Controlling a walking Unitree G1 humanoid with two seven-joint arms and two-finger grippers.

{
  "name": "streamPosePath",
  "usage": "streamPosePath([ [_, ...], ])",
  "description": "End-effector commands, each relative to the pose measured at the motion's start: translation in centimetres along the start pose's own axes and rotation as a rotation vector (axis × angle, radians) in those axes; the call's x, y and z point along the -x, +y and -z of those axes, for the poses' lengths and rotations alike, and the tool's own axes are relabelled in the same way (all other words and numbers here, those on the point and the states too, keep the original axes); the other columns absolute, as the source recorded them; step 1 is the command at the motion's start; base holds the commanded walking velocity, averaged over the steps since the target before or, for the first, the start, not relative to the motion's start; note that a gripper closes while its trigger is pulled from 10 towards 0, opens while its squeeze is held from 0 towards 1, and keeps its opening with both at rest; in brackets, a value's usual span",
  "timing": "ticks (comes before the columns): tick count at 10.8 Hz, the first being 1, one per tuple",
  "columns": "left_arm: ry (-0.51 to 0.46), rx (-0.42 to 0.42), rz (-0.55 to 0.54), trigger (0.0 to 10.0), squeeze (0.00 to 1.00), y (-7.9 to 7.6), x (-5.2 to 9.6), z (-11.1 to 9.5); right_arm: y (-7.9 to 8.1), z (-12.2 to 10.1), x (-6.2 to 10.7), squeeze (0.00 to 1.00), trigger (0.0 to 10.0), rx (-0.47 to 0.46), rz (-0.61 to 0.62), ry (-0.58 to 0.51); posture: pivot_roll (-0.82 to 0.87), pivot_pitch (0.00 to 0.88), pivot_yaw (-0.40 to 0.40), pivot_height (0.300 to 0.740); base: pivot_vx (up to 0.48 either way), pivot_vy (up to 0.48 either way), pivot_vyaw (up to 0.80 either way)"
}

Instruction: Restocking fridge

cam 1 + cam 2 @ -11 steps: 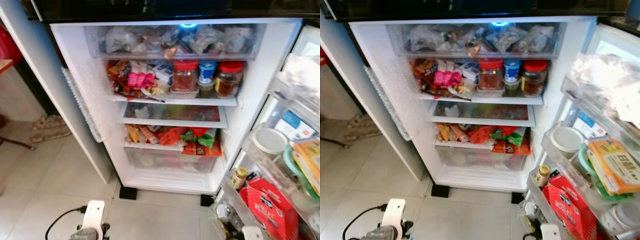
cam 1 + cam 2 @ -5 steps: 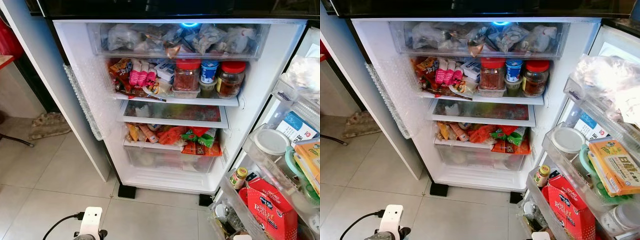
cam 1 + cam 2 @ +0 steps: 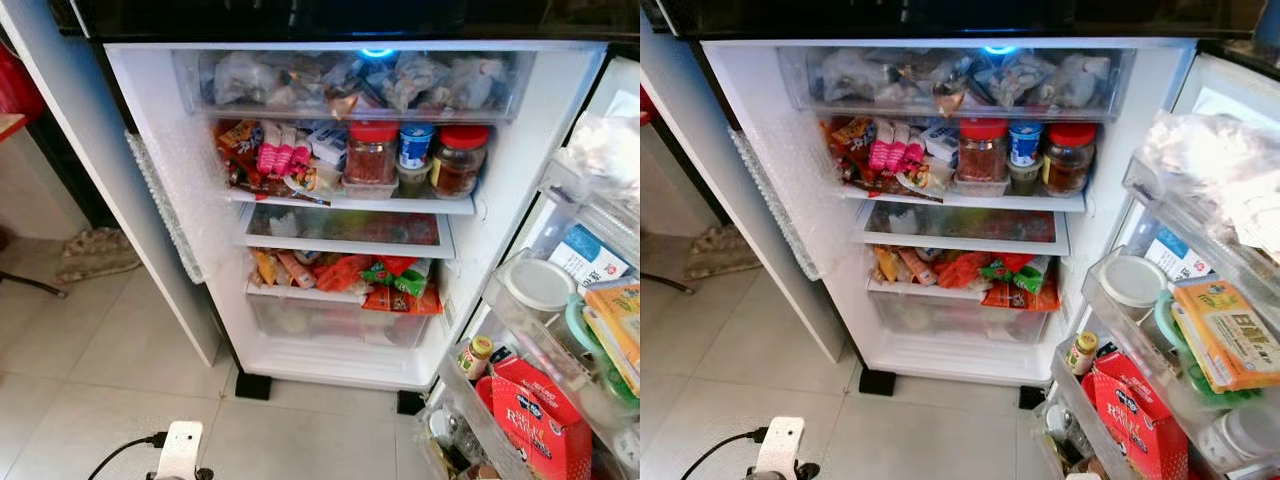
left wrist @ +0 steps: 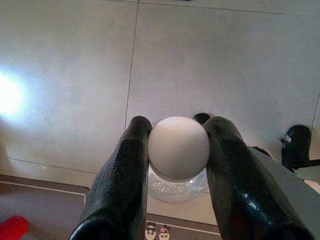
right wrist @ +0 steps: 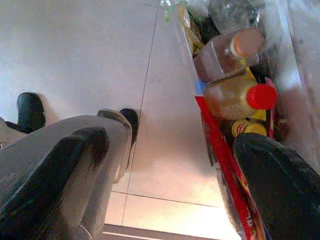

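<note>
Open white fridge point(image 3: 520, 200) at 12 o'clock, crowded; left tool point(image 4: 177, 150) pinches white-capped clear jar point(image 4: 178, 150), right tool point(image 5: 165, 185) spread empty: judge door rack point(image 3: 500, 310) at 3 o'clock roomiest, lift upright.

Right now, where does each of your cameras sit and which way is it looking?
Head, left and right eyes: look forward and down into the open fridge, its red-lidded jars and door bins; my left arm pokes in at the bottom.
Left wrist: looks down along the left gripper, shut on a white-capped bottle, at the floor.
Right wrist: looks down past the open right gripper at floor and the lowest door bin's bottles.
Shared: the head views and the right wrist both catch the door bins.
</note>
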State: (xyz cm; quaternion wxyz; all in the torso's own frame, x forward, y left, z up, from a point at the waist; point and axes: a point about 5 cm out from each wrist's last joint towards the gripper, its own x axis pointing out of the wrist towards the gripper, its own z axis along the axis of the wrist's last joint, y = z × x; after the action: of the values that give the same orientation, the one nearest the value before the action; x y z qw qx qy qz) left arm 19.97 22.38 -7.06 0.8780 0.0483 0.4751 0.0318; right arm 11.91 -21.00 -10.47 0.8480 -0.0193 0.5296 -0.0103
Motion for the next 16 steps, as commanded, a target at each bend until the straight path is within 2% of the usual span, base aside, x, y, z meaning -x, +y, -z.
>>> streamPosePath([
  [1,-0.003,-0.024,-0.001,10.0,0.00,0.4,0.1,0.2,0.3,0.3,0.0,0.00,10.0,0.025,-0.020,0.008,-0.04,0.012,0.025,0.740,0.251,0.000,0.00],
  [2,0.003,-0.025,0.018,10.0,0.00,-0.7,0.5,3.1,0.3,0.3,0.0,0.00,10.0,0.042,-0.019,0.007,-0.04,0.012,0.025,0.740,0.251,0.000,0.55],
  [3,0.009,-0.026,0.024,10.0,0.00,-1.2,0.7,4.4,0.3,0.4,0.1,0.00,10.0,0.035,-0.016,0.007,-0.04,0.015,0.024,0.740,0.255,0.000,0.80],
  [4,0.012,-0.026,0.022,10.0,0.00,-1.1,0.7,4.4,0.2,0.4,0.1,0.00,10.0,0.031,-0.013,0.008,-0.03,0.026,0.022,0.740,0.255,0.000,0.80],
  [6,0.016,-0.016,0.012,10.0,0.00,-0.9,0.8,4.5,0.0,0.2,0.0,0.00,10.0,-0.015,-0.007,0.001,-0.03,0.043,0.018,0.740,0.257,0.000,0.00],
  [11,0.031,-0.016,0.011,10.0,0.00,-0.9,1.0,5.4,0.1,0.0,0.0,0.00,10.0,-0.024,-0.006,-0.001,-0.03,0.056,0.020,0.740,0.254,0.000,0.00],
  [16,0.036,-0.036,0.023,10.0,0.00,-0.8,1.0,5.3,0.2,0.1,0.0,0.00,10.0,-0.032,-0.008,0.012,-0.03,0.064,0.028,0.740,0.203,0.000,0.00],
])
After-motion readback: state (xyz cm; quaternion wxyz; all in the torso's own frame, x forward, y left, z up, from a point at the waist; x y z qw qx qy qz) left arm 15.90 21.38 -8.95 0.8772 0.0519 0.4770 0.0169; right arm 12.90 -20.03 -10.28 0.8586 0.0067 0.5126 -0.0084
